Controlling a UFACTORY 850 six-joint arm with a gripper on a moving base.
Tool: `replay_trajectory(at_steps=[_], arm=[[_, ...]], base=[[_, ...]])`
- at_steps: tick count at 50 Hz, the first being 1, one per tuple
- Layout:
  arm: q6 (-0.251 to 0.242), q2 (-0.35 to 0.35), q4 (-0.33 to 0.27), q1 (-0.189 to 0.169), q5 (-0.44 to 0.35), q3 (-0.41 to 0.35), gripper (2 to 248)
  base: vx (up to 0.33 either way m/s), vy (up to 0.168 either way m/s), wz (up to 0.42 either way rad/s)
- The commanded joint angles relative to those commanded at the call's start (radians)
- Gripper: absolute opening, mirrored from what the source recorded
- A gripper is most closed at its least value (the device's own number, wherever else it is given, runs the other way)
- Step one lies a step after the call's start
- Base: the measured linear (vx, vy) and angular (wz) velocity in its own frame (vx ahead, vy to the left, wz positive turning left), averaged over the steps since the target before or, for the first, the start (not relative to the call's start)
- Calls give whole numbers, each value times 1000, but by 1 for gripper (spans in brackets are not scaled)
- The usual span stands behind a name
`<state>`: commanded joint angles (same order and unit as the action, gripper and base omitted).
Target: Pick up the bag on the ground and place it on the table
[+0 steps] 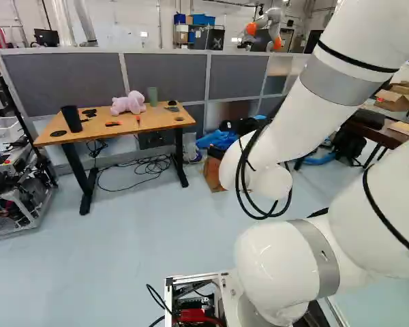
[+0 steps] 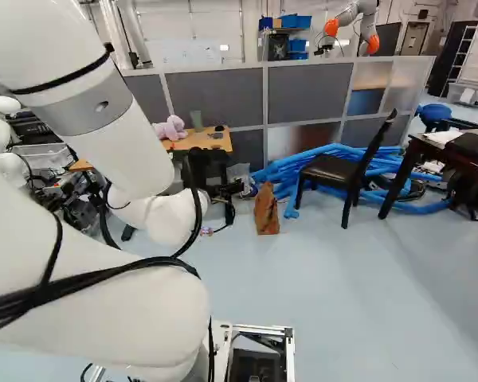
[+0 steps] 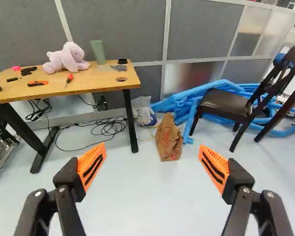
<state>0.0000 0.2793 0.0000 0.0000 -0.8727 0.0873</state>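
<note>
Pincer (image 3: 153,147): spread wide, we grip nothing.
Brown paper bag (image 3: 169,138): on floor (image 3: 147,196), ahead of pincer, well apart.
Wood-topped desk (image 3: 93,81): ahead of pincer, beside bag, farther off.
Done: nil, AFAICT.
Left: we approach, grip, lift, place.
Unclear: what's in bag; our arm (image 1: 293,122) part-hides it, L base view.

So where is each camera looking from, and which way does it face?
Left base view: on the base behind the arm, to its left, facing ahead, slightly down; arm stands right of middle.
Right base view: behind, right, same facing; arm left of middle.
Wrist view: on the wrist, facing along the open jaws toward the brown bag.
All three share the table and that bag.
</note>
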Motion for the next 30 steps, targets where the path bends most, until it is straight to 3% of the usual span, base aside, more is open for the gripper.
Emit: replay_trajectory(at_steps=[30], arm=[[0, 0, 0, 0, 0, 0, 247]], base=[[176, -124, 5]])
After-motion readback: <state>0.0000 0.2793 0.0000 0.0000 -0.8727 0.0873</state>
